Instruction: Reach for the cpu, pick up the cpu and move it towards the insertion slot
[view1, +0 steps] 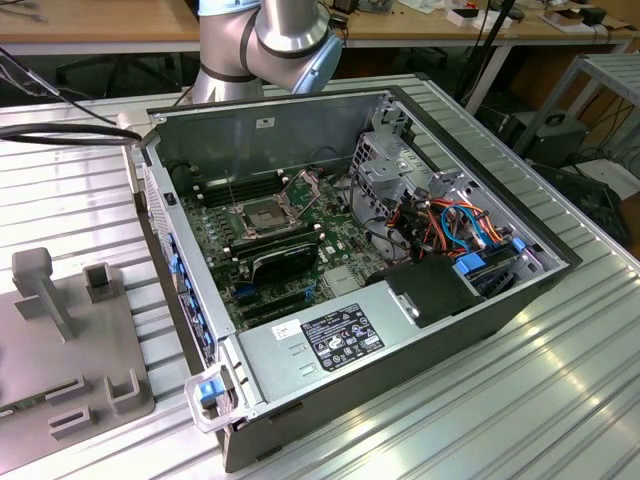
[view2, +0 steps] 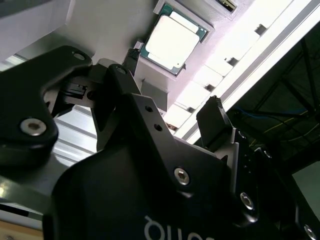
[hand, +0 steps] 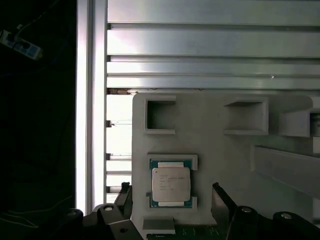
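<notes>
- We see the tool (view2: 172, 79) released and empty, its fingers (hand: 221, 200) spread to either side of the cpu (hand: 171, 186) and apart from it.
- The cpu lies flat in a recess of the grey holder (hand: 225, 165) on the ribbed worktop (hand: 200, 50).
- The insertion slot (view1: 262, 215) sits inside the open computer case (view1: 250, 120), its flap raised.

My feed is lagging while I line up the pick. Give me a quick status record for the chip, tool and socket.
chip: lies flat in a recess of the grey holder, not gripped
tool: open, one finger on each side of the chip in both wrist views
socket: inside the open computer case, metal flap raised, dark centre
progress: chip not yet picked up
</notes>
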